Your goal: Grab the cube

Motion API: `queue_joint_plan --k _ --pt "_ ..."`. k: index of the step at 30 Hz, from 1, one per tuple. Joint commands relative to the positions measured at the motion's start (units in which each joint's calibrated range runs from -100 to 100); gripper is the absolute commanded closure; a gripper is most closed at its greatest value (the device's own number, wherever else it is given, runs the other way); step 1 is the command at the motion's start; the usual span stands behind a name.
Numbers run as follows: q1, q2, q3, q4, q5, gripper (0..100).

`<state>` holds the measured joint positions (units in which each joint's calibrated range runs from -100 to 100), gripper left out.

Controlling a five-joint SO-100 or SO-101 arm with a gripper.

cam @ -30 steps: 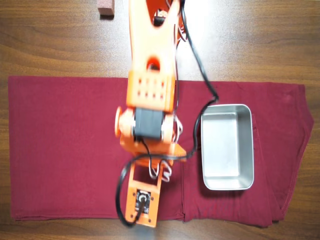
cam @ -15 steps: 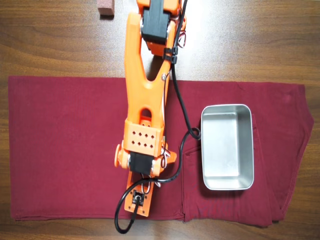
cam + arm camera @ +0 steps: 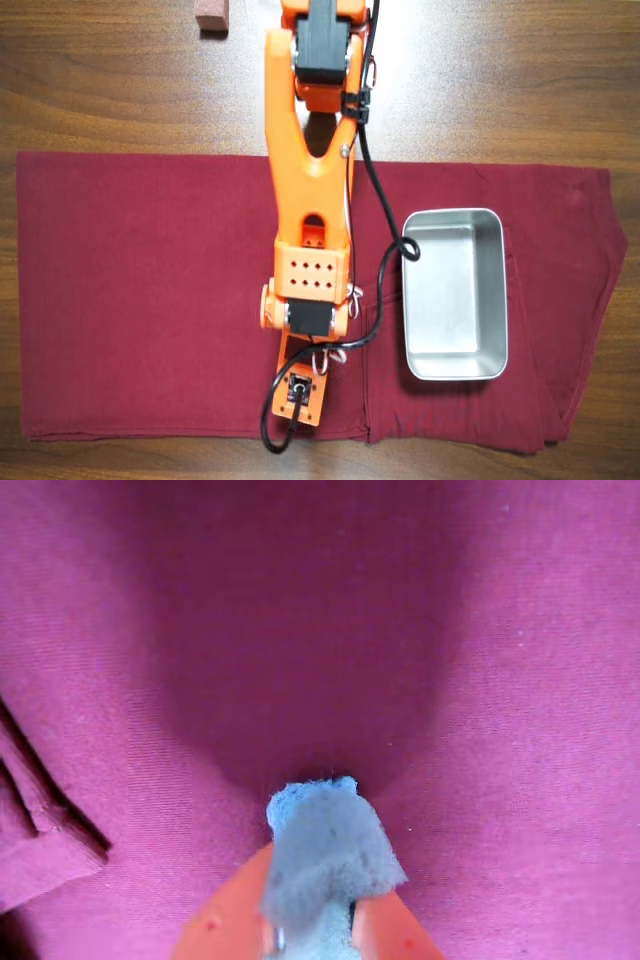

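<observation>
Up close, the wrist view shows the orange pincer entering from the bottom edge, its two fingers clenched on the cube, a soft, sponge-like block that looks pale blue-grey in this light with a few faint dark specks. The cube bulges out above the fingertips. Behind it lies a maroon cloth with a dark shadow across its middle and a folded edge at the lower left.

From above, the overhead view gives the wider scene instead. An orange arm reaches from the top edge down over the maroon cloth, which is spread across a brown wooden worktop. The arm's body covers the pincer and the cube, so neither can be seen here. A black cable runs along the arm's right side. Right of the arm, an empty rectangular metal tray sits on the cloth. A reddish-brown block rests on the bare worktop at the top edge, left of the arm.
</observation>
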<state>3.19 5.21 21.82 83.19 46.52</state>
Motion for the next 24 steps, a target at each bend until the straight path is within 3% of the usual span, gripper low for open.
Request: queue_joint_plan --k 1,4,7,14,24 --pt "-1.8 -3.7 -0.7 2.0 -0.9 100" --pt "-6.4 -13.7 -9.4 9.0 -2.3 100" --pt "-16.4 -22.3 -16.9 9.2 -3.1 100" --pt "-35.2 -13.8 -16.5 2.7 -7.7 100" --pt "-41.7 -3.9 -17.0 3.1 -9.8 95"
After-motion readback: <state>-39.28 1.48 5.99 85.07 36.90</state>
